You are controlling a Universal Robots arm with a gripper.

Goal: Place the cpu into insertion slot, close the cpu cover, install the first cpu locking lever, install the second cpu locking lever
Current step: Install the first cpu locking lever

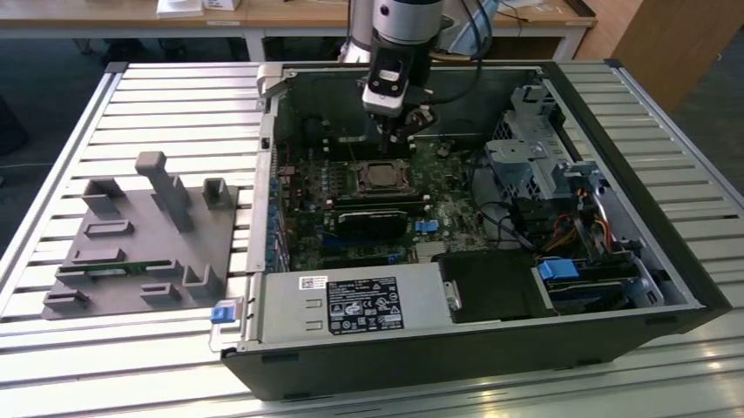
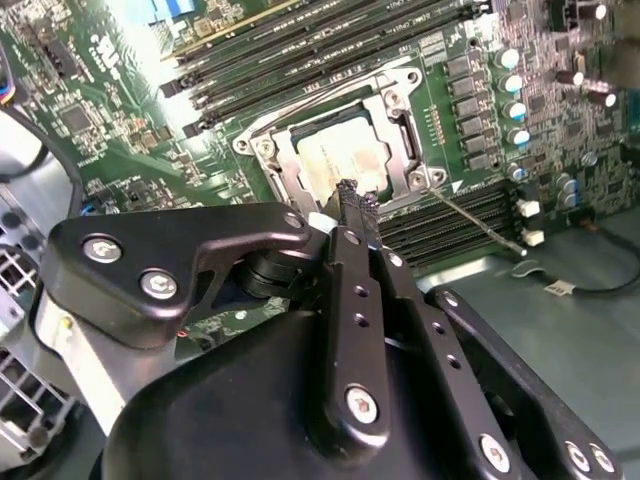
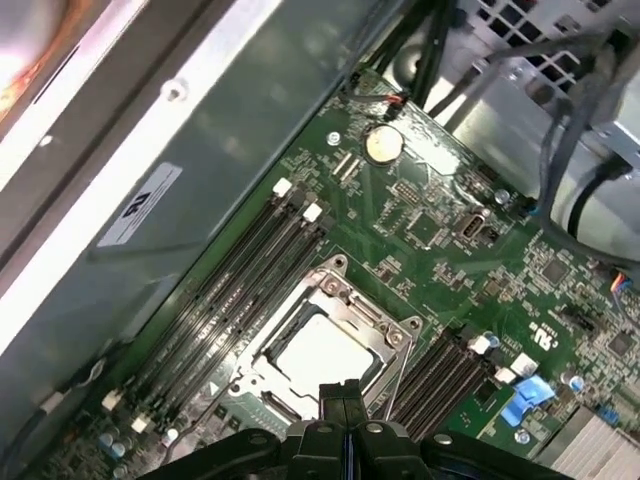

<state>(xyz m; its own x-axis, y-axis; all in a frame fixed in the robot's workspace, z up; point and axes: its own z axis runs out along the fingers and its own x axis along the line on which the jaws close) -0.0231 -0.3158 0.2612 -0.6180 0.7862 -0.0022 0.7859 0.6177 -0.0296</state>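
Note:
The cpu (image 2: 333,160), a pale silver square, lies in the insertion slot on the green motherboard (image 3: 440,240). The shiny cpu cover (image 2: 402,118) lies down around it as a frame. In the first wrist view the cpu (image 3: 318,352) and cpu cover (image 3: 352,302) sit just beyond my fingertips. My gripper (image 2: 355,200) hovers over the socket's edge, its fingers pressed together with nothing between them. A thin metal locking lever (image 2: 478,222) runs out from the socket's corner across the memory slots. In the exterior view the gripper (image 1: 396,132) hangs inside the case just behind the socket (image 1: 378,177).
The open computer case (image 1: 605,113) walls in the work area. Memory slots (image 3: 235,290) flank the socket. A black module (image 1: 375,219) lies in front of it, and a drive cage with cables (image 1: 546,165) stands at the exterior view's right. A grey fixture (image 1: 145,235) rests on the table at the left.

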